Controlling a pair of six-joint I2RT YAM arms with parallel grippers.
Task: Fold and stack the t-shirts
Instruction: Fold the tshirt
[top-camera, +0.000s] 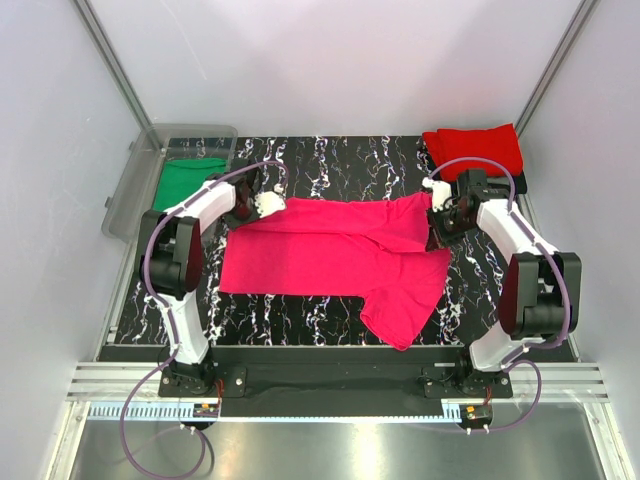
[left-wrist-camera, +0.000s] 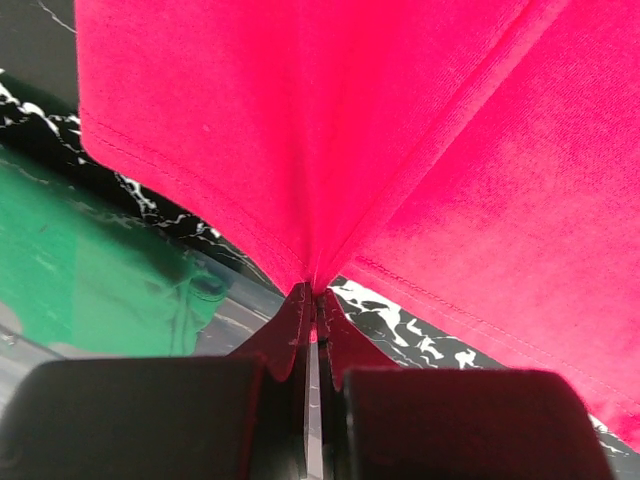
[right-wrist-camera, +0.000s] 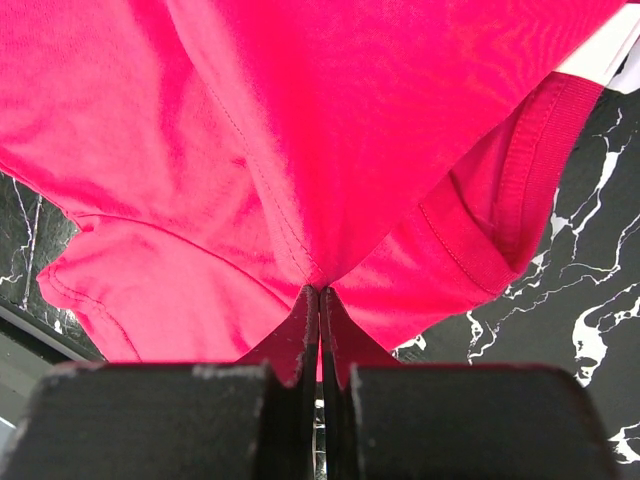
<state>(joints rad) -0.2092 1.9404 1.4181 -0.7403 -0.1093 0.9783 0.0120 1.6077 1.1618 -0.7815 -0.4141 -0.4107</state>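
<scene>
- the left gripper (left-wrist-camera: 312, 295) is seen with its jaws pressed together on a pinch of the magenta-pink t-shirt (top-camera: 330, 255); the cloth is fanned out from the fingertips in taut creases.
- the right gripper (right-wrist-camera: 318, 295) is likewise clamped, and a fold of this shirt is pinched between its jaws; a ribbed band (right-wrist-camera: 545, 140) of the shirt is seen just to the right of the tips in the wrist view.
- the far edge of the shirt is held stretched between the two pairs of jaws, while the rest is spread on the black marbled table (top-camera: 330, 160) on the near side of them.
- one sleeve and part of the body are spread on the near side of the right jaws, toward the arm bases.
- the green t-shirt (top-camera: 190, 180) is laid in the clear plastic bin (top-camera: 125, 195), on the outer side of the left jaws and apart from them.
- the red t-shirt (top-camera: 475, 148) is found folded at the far corner of the table, beyond the right jaws, near them but not touched by them.
</scene>
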